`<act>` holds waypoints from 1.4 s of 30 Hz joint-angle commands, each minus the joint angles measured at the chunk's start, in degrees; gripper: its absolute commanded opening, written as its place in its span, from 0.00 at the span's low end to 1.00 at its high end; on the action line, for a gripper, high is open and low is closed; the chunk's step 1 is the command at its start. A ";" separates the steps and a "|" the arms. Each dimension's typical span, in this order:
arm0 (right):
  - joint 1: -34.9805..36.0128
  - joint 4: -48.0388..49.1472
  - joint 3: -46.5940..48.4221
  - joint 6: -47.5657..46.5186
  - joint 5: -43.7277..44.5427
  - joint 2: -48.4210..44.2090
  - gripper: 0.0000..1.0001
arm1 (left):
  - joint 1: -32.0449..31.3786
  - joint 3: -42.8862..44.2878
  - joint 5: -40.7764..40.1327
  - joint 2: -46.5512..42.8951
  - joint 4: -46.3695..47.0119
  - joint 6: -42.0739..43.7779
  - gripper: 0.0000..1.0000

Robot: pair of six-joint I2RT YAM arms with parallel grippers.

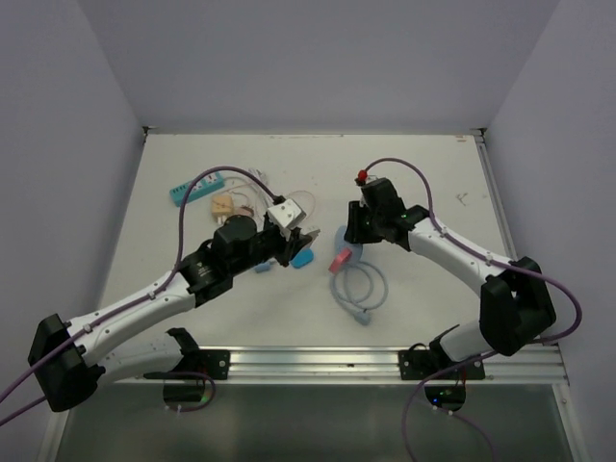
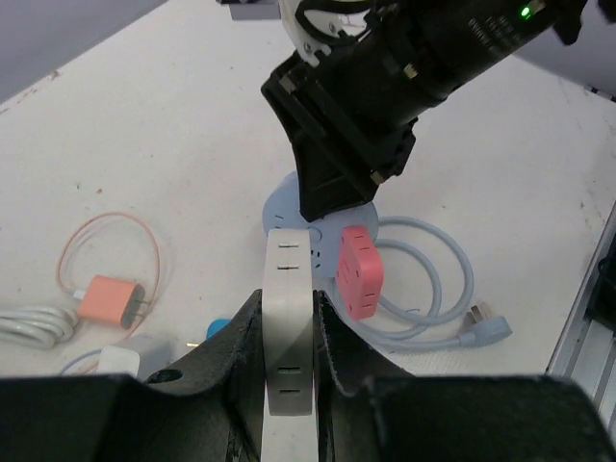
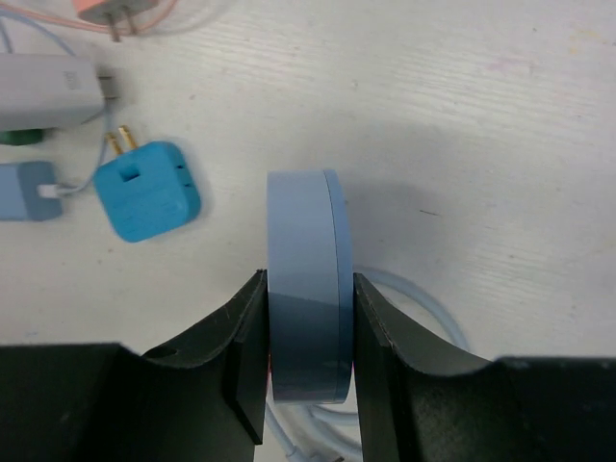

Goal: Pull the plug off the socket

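My right gripper [image 1: 354,231] [image 3: 308,279] is shut on the rim of a round light-blue socket [image 3: 303,231] [image 2: 289,207], holding it on edge above the table. A pink cube plug [image 2: 358,271] [image 1: 339,260] sits on the socket's face. My left gripper [image 2: 289,298] [image 1: 306,239] is shut on a flat white plug [image 2: 289,337] with slots in its side. Its far end points at the socket's face, and I cannot tell if it still touches. The socket's pale blue cable [image 1: 358,289] lies coiled below it.
A blue adapter with gold prongs [image 3: 146,191] [image 1: 303,257] lies under my left gripper. An orange charger with its cord [image 2: 108,300], a grey charger [image 3: 48,82] and a teal power strip [image 1: 197,189] lie to the left. A metal rail [image 1: 318,361] lines the near edge.
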 commanded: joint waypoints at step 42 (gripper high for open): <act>-3.78 12.33 -6.17 1.81 -13.40 -5.46 0.00 | 23.96 -4.33 10.77 8.27 5.67 -15.18 0.77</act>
